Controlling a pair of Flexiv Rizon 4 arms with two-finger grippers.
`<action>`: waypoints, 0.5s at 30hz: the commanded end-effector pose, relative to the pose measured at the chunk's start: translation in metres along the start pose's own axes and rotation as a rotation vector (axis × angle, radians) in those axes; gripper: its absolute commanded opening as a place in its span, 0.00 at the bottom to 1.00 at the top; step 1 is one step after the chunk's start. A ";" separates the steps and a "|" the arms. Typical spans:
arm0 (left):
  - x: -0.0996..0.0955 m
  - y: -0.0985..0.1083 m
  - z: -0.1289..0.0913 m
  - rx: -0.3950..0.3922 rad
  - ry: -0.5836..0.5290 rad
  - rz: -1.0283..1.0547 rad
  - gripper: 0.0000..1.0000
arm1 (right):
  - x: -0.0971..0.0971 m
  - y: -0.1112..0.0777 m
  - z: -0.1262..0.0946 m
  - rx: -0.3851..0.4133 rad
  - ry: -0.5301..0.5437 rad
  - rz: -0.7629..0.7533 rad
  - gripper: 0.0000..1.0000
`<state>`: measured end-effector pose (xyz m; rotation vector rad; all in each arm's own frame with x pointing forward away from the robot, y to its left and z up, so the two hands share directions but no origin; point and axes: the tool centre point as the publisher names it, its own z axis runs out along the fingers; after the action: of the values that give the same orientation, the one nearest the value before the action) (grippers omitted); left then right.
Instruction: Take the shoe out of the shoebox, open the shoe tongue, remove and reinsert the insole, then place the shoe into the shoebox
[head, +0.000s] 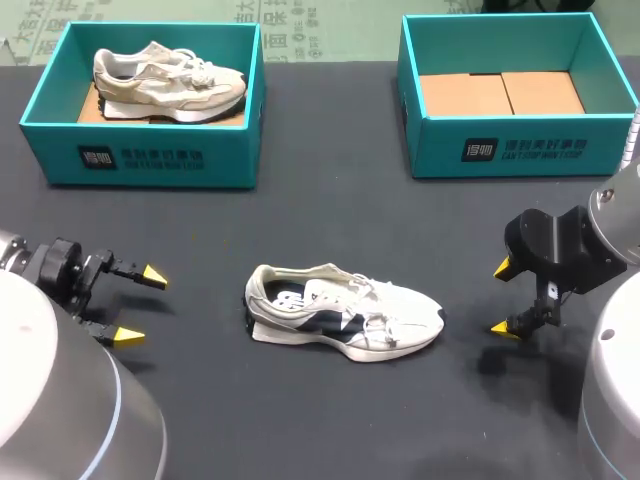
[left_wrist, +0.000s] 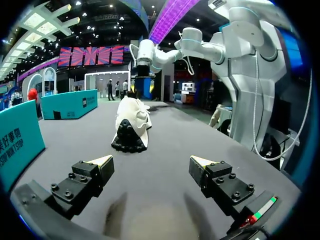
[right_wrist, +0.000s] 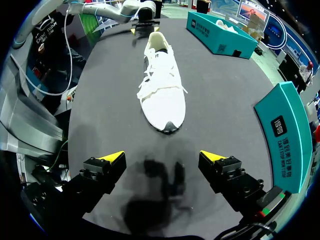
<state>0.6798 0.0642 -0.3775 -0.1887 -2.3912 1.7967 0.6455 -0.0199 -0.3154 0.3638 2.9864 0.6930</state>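
Observation:
A white shoe with dark navy side panels (head: 342, 312) sits upright on the dark table between my two arms, heel to the left, toe to the right. My left gripper (head: 136, 305) is open a little left of the heel, which shows ahead of it as the shoe (left_wrist: 131, 125). My right gripper (head: 503, 298) is open just right of the toe; the shoe (right_wrist: 161, 85) lies straight ahead of it, laces up. The empty teal shoebox (head: 515, 150) with a cardboard floor stands at the back right. Nothing is between either pair of fingers.
A second teal shoebox (head: 150, 155) at the back left holds a beige shoe (head: 165, 78). One teal box (left_wrist: 17, 145) stands beside my left gripper in its view, another teal box (right_wrist: 287, 135) beside my right gripper. Bare dark tabletop (head: 330, 220) lies between shoe and boxes.

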 end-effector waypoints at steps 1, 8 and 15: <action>0.000 0.000 0.002 -0.003 -0.005 0.001 1.00 | 0.002 0.000 0.000 0.001 -0.003 0.000 1.00; -0.002 0.000 0.004 -0.016 -0.019 -0.004 1.00 | 0.002 0.000 0.000 0.001 -0.003 0.000 1.00; -0.009 0.000 0.016 -0.021 -0.027 0.004 1.00 | 0.002 0.000 0.000 0.001 -0.003 0.000 1.00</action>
<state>0.6835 0.0550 -0.3799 -0.1752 -2.4236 1.7901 0.6455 -0.0199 -0.3154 0.3638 2.9864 0.6930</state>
